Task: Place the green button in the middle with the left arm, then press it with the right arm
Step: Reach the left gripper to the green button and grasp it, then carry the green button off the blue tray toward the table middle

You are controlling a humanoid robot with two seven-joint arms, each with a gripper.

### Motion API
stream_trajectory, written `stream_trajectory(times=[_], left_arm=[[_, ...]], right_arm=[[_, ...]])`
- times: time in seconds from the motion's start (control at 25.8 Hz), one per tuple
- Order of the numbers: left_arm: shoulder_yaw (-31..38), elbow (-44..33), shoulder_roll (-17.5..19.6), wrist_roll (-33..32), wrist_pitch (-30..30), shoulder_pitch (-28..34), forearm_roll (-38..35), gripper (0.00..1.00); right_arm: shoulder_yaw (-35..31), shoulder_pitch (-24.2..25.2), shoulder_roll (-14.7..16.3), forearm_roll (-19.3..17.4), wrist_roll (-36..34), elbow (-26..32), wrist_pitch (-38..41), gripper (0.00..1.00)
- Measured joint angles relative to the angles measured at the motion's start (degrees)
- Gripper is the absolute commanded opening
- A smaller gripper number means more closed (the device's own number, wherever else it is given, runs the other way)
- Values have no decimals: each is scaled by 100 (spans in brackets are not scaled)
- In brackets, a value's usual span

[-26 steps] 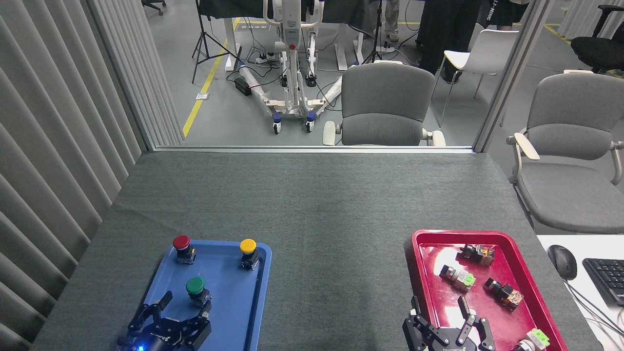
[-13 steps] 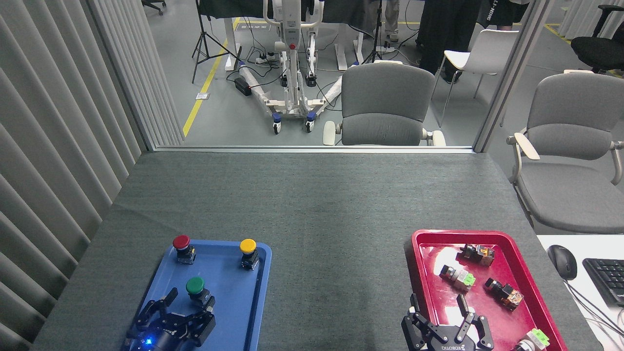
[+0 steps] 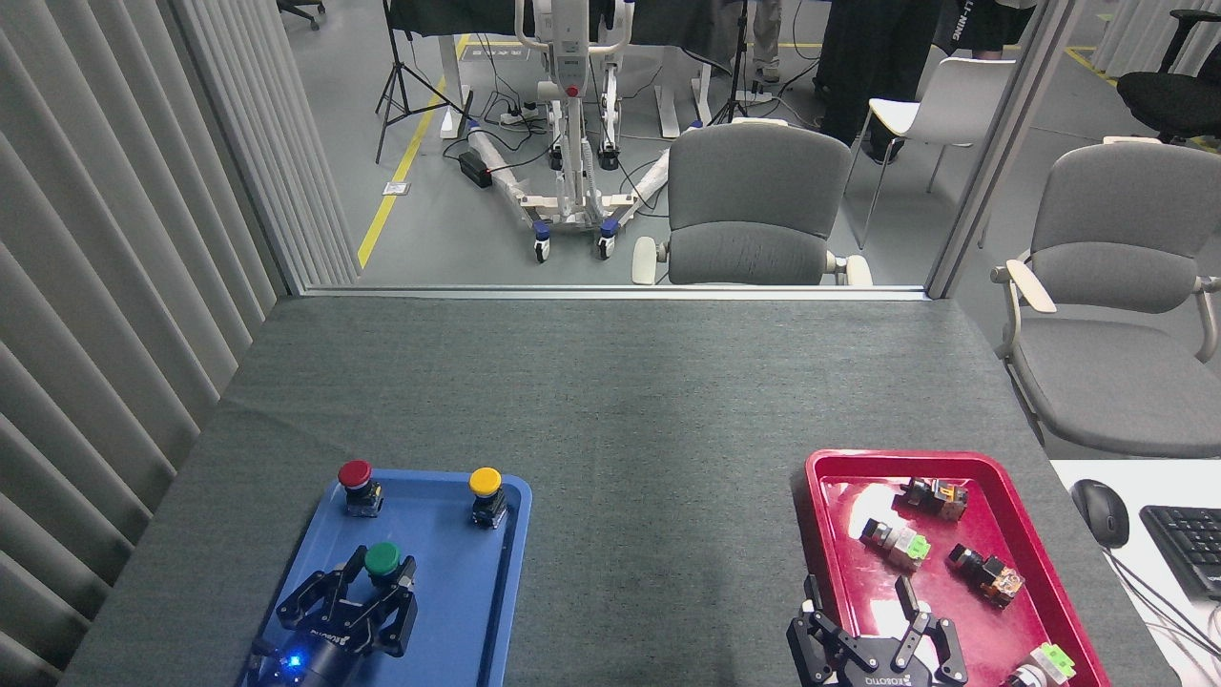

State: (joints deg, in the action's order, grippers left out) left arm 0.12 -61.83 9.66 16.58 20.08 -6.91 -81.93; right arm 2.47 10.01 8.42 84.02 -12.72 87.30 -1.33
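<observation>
Okay, step one, grasp phase: my left gripper [image 3: 374, 584] sits lower left of frame, fingers narrowed around the green button [image 3: 382, 560] on the blue tray [image 3: 477, 611]; grip unconfirmed. Next: clamp, lift, carry to the middle [image 3: 658, 534]. Right gripper [image 3: 873, 611], bottom right, wide open.

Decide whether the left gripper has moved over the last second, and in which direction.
Yes. The left gripper has advanced away from the robot across the blue tray, and its fingers now flank the green button.
</observation>
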Motion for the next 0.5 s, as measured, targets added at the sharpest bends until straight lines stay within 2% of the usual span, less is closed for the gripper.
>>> stream_trajectory(times=[0.19,0.39,0.5], left_arm=[[-9,-105,19,287,148,31,-6,0],[-370,-591,-38,364,436,-12,6,0],[-822,-915,-250,375,462,-175,26,0]], right_arm=[[-1,0,0,0,0,-2,-7,99],[-1,0,0,0,15,-2,-8,99],[-1,4,-4,0,18,-2,-8,99]])
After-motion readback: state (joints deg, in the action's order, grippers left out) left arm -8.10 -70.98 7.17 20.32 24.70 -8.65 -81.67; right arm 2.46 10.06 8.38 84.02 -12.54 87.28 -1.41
